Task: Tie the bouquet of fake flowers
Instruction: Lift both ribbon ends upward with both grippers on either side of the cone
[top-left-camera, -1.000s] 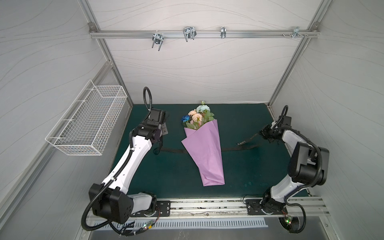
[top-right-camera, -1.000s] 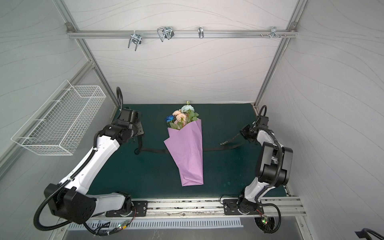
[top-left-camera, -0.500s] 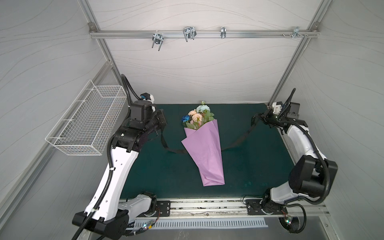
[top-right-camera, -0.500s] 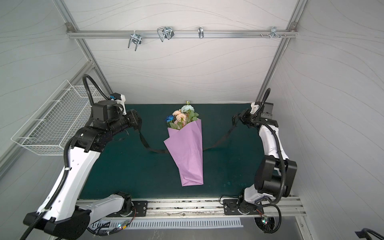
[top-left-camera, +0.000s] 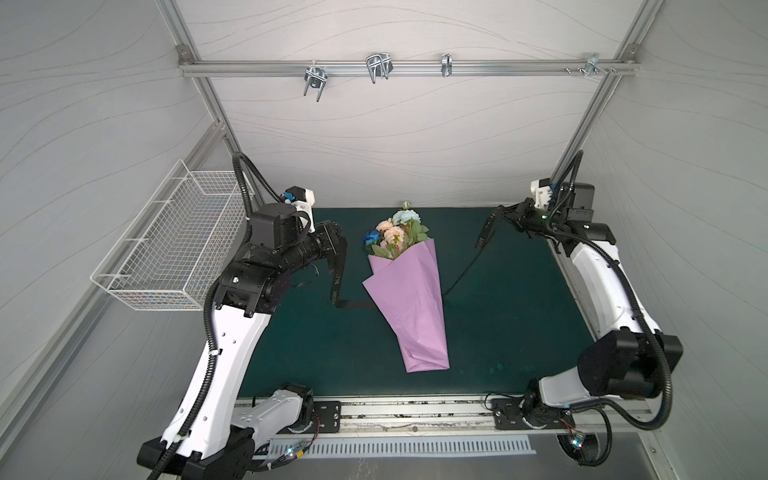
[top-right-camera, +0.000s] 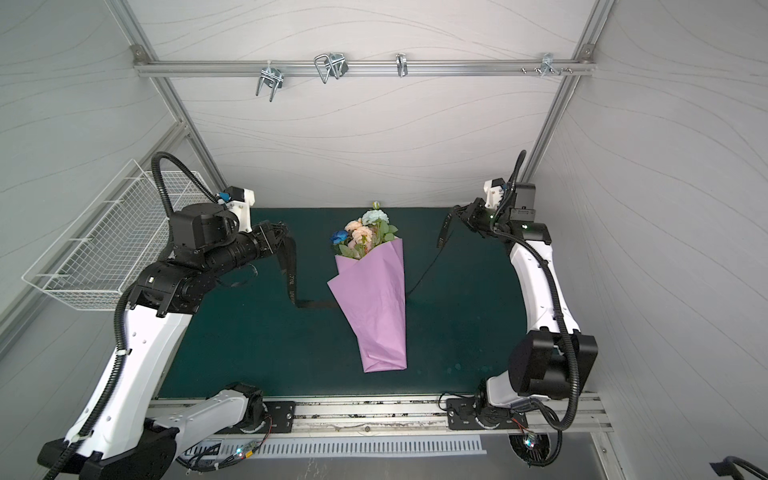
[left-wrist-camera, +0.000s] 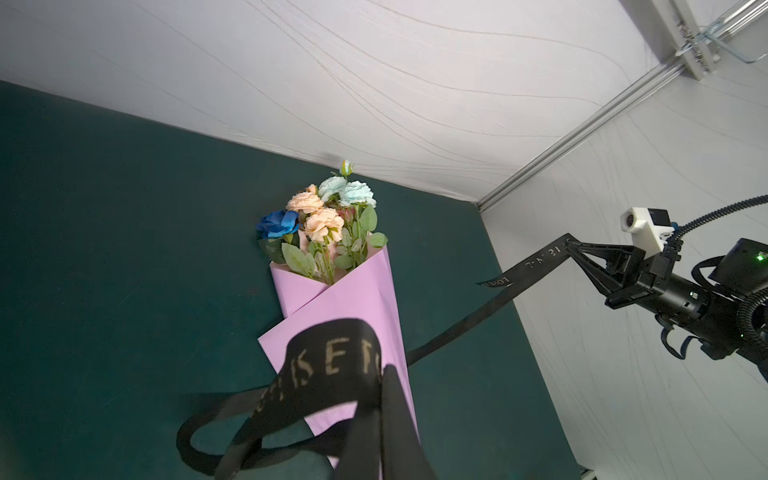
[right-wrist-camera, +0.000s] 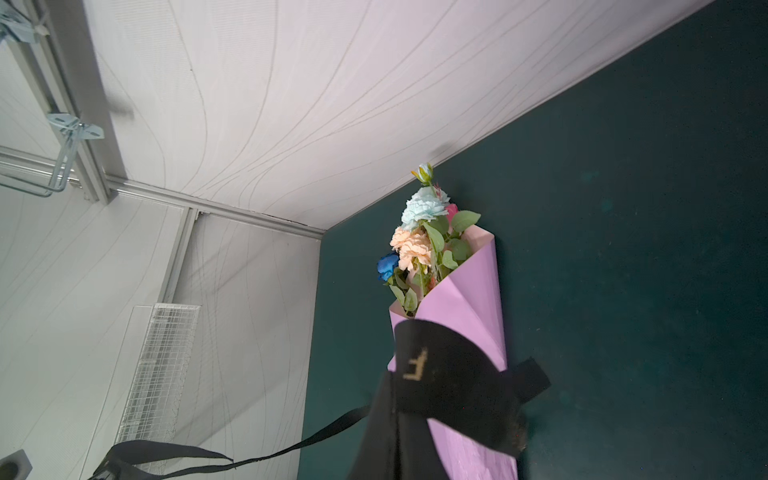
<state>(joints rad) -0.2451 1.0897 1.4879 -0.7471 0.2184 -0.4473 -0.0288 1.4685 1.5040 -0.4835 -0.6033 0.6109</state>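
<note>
Top views, both of them: your bouquet (top-left-camera: 395, 235) sits in the wide end of the lilac paper (top-left-camera: 409, 307). The blooms poke out and the stems are hidden inside. The paper lies flat on the green mat (top-left-camera: 519, 311). A black ribbon (top-left-camera: 336, 274) passes under the paper about halfway along it and comes out on both sides.

Left of the paper, your left gripper (top-left-camera: 337, 237) is pinched together on one end of the ribbon, up off the mat. The ribbon hangs slack from it and folds onto the mat just beside the paper. Right of the paper, the right gripper (top-left-camera: 498, 212) is clamped on the other end, also raised, with a short tail dangling. Neither gripper touches the paper.

Left wrist: a loop of ribbon (left-wrist-camera: 332, 365) with gold lettering sits right up at the lens, covering the paper's (left-wrist-camera: 353, 307) narrow half. You get peach, pale blue and deep blue blooms (left-wrist-camera: 328, 220) at the wide end. Beyond the paper, the right gripper's (left-wrist-camera: 575, 249) tips meet on the ribbon.

Right wrist: blurry ribbon (right-wrist-camera: 440, 365) up close hides part of the paper (right-wrist-camera: 469, 307). The bouquet (right-wrist-camera: 419, 245) shows a pink bloom too. A thin strand of ribbon runs away past the paper.
</note>
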